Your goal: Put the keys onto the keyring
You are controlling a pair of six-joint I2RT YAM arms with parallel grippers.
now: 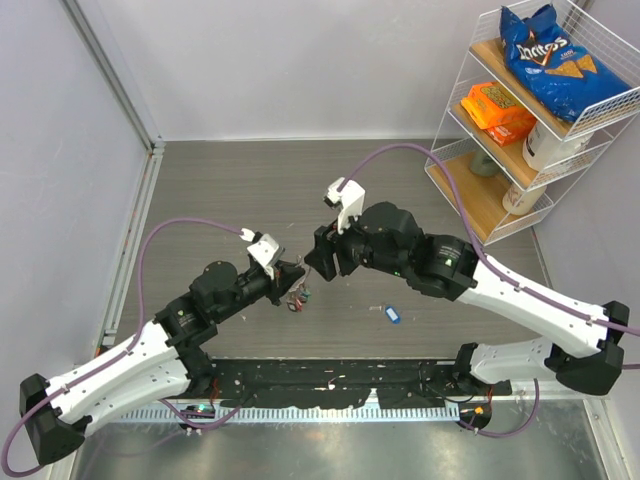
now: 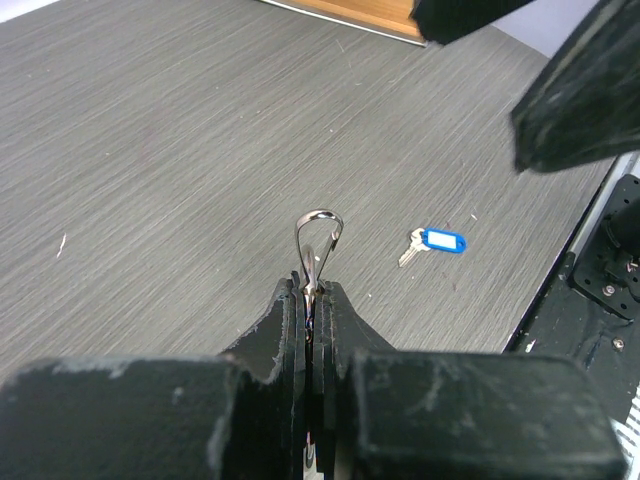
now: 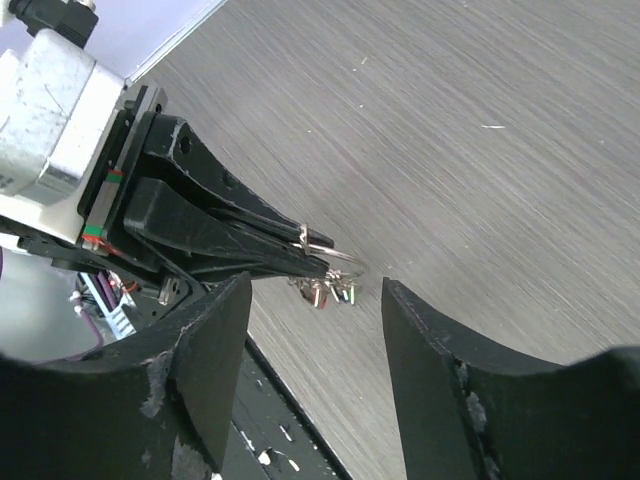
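Note:
My left gripper (image 1: pixel 293 272) is shut on the silver keyring (image 2: pixel 318 243), whose loop sticks out past the fingertips; the ring also shows in the right wrist view (image 3: pixel 335 253). Several keys with red and green tags (image 3: pixel 330 293) hang under the ring, seen from above as a small cluster (image 1: pixel 298 297). A key with a blue tag (image 1: pixel 392 315) lies alone on the table, also in the left wrist view (image 2: pixel 436 242). My right gripper (image 1: pixel 322 262) is open and empty, its fingers (image 3: pixel 205 350) spread just in front of the left gripper's tips (image 3: pixel 300 262).
A white wire rack (image 1: pixel 610 105) at the back right holds a blue chip bag (image 1: pixel 550 55), an orange box (image 1: pixel 497 108) and jars. A black rail (image 1: pixel 340 385) runs along the near table edge. Grey walls stand left and behind.

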